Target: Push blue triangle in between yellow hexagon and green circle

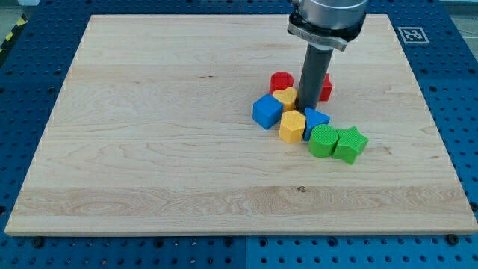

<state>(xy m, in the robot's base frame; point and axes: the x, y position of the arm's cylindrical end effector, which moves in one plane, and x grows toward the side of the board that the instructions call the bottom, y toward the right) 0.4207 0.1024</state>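
The blue triangle [316, 119] lies between the yellow hexagon [292, 126] on its left and the green circle [323, 140] at its lower right, touching both. My tip [307, 107] stands just above the blue triangle, at its upper left edge, beside a second yellow block [285, 98]. The rod hides part of the blocks behind it.
A blue cube [267, 111] sits left of the yellow blocks. A red cylinder [281, 81] and another red block [325, 87] lie behind the rod. A green star [349, 143] touches the green circle on its right. The wooden board [149, 134] lies on a blue perforated table.
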